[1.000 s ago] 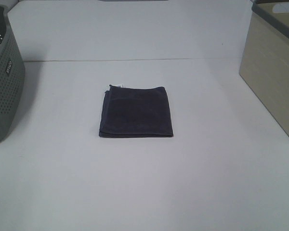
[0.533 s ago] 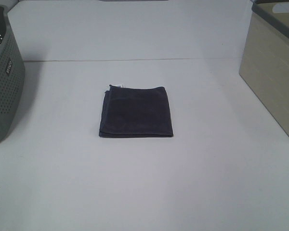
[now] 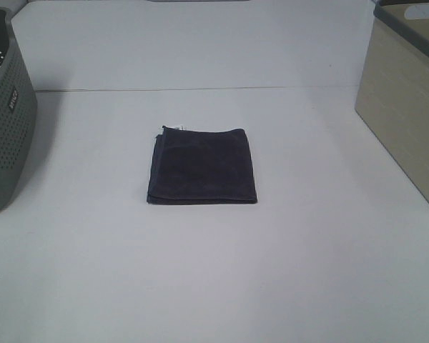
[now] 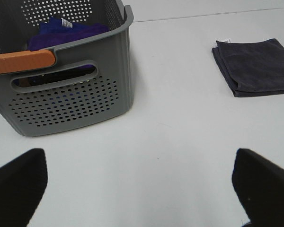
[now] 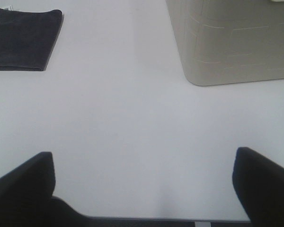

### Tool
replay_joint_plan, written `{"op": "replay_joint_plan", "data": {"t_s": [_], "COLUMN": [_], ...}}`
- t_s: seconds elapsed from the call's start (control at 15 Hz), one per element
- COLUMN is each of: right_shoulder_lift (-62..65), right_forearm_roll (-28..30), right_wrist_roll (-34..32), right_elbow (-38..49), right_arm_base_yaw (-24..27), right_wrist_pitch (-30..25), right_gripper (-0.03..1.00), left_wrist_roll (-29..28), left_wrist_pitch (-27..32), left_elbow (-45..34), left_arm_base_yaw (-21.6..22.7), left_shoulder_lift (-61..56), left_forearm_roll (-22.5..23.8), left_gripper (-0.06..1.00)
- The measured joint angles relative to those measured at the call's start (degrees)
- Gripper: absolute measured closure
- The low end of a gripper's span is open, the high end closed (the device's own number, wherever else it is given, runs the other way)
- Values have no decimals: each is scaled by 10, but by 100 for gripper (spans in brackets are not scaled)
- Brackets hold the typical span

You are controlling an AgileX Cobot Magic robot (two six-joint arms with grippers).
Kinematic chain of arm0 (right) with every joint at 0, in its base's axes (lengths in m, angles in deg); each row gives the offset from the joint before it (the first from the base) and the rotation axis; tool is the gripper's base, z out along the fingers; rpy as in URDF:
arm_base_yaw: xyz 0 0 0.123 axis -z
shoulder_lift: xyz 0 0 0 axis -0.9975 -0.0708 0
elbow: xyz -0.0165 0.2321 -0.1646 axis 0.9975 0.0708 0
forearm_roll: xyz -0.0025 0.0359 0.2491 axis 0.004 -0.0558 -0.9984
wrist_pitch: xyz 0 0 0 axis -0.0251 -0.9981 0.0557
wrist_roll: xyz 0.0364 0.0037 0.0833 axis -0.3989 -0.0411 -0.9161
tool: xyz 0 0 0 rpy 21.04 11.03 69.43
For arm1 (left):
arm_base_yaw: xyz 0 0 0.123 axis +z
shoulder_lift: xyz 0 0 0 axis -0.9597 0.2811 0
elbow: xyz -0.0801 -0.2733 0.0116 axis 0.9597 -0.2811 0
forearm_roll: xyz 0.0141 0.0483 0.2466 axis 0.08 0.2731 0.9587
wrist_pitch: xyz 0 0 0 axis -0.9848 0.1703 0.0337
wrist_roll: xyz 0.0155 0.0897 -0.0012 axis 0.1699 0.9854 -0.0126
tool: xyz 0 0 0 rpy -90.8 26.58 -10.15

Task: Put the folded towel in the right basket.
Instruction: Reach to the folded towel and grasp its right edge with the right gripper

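Note:
A dark grey folded towel (image 3: pixel 201 166) lies flat in the middle of the white table; it also shows in the left wrist view (image 4: pixel 255 66) and the right wrist view (image 5: pixel 24 39). The beige right basket (image 3: pixel 407 100) stands at the right edge, and its lower wall shows in the right wrist view (image 5: pixel 232 40). No arm shows in the exterior view. My left gripper (image 4: pixel 142 189) is open and empty over bare table near the grey basket. My right gripper (image 5: pixel 142 189) is open and empty over bare table in front of the beige basket.
A grey perforated basket (image 3: pixel 3 114) stands at the left edge; in the left wrist view (image 4: pixel 66 90) it holds blue cloth (image 4: pixel 66 30) and has an orange handle (image 4: pixel 21 61). A table seam (image 3: pixel 200 89) runs across the back.

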Motion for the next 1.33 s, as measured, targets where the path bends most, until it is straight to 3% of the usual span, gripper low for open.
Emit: {"op": "replay_joint_plan", "data": {"t_s": [1.33], "right_shoulder_lift": [0], "right_forearm_roll": [-4], "right_wrist_roll": [0], "right_elbow": [0], "right_arm_base_yaw": [0], "right_wrist_pitch": [0], "right_gripper": [-1], "left_wrist_roll": [0], "left_wrist_pitch": [0], "left_elbow": [0], "left_arm_base_yaw": [0], "left_shoulder_lift": [0], "left_forearm_roll": [0], "left_gripper": [-5]}}
